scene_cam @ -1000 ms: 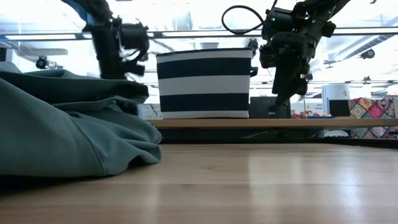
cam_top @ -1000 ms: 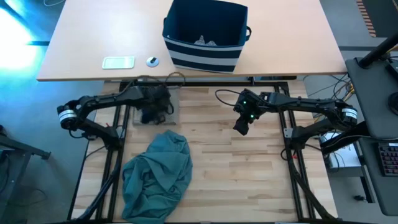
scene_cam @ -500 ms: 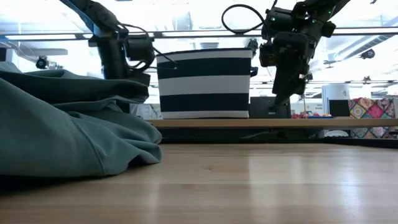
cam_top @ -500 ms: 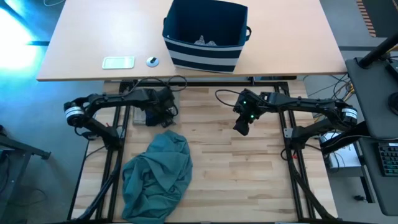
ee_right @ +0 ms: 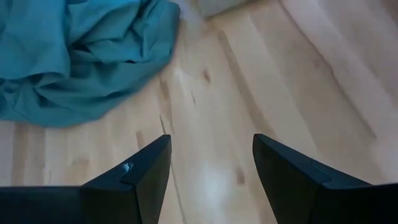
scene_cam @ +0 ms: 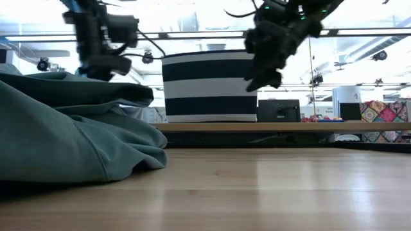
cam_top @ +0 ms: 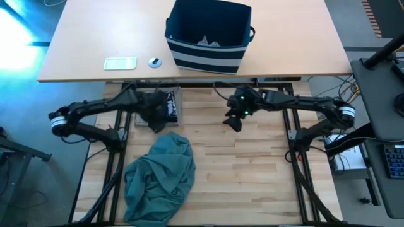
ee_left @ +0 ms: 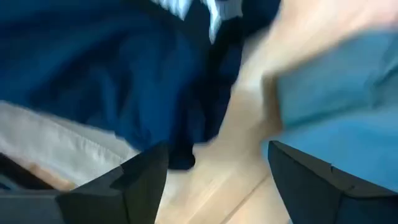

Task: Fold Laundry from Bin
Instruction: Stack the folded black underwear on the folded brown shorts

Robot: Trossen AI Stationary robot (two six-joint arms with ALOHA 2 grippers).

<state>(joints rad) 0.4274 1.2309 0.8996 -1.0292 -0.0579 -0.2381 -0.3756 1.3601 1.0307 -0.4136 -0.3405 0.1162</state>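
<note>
Two dark, jointed arms with white elbow bands and looping black cables; the right arm carries what looks like a green light.

Teal garment heaps over tabletop left-front; bare wood open right of it, wide enough to pass. Navy garment on beige piece blocks ground just behind teal heap. Bin stands well beyond it, top open.

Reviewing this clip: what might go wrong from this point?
The left end effector, open just above the folded navy cloth garment, may snag and unfold it. The crumpled teal-green cloth garment lies beside that stack, so dragging it may disturb the navy one. Small grey pieces remain inside the striped navy fabric bin.
</note>
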